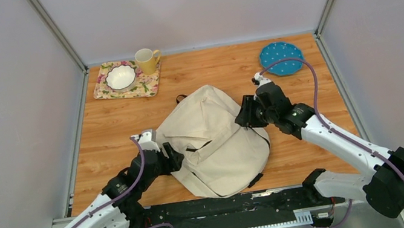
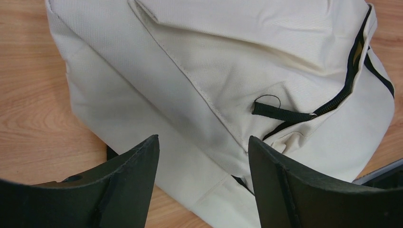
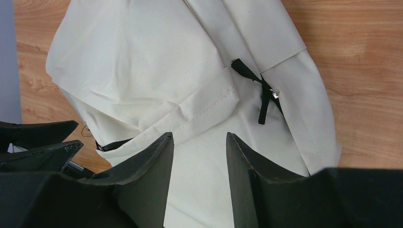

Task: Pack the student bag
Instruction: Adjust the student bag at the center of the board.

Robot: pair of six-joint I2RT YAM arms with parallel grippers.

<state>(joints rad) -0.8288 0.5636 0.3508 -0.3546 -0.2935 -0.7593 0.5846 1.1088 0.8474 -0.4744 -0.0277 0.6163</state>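
Backpack at centre: the student bag (image 1: 216, 139), a cream fabric pack, lies flat in the middle of the wooden worktop (image 1: 306, 91). Its black top loop (image 1: 180, 98) points toward the far wall, and a black strap end (image 1: 255, 180) pokes out at the near edge. Two white-and-black robot arms flank it, each trailing a purple cable.

The left arm (image 1: 91, 220) reaches in from the near left corner, and the left jaws stand wide open at the bag's left edge. The wrist view shows the two dark fingers (image 2: 128, 173) spread well apart just short of the cloth, with nothing between them. Beyond them lie a stitched flap seam, a black zip (image 2: 349, 80) running down the bag's side and a short black pull tab (image 2: 278, 112) flat on the fabric.

The right arm (image 1: 338, 141) comes in from the near right corner, bent at the elbow. The right jaws are at the bag's upper right edge, parted more narrowly and holding nothing. Their own camera shows creased cream fabric through the gap, along with a folded flap and a thin black tie with a small metal ring (image 3: 274, 94).

At the far left of the worktop sits a floral tray (image 1: 146, 88) carrying a white bowl (image 1: 121, 76), with a yellow mug (image 1: 147, 61) at its far right corner. A blue plate (image 1: 280, 55) with pale dots lies at the far right, well apart from the bag.
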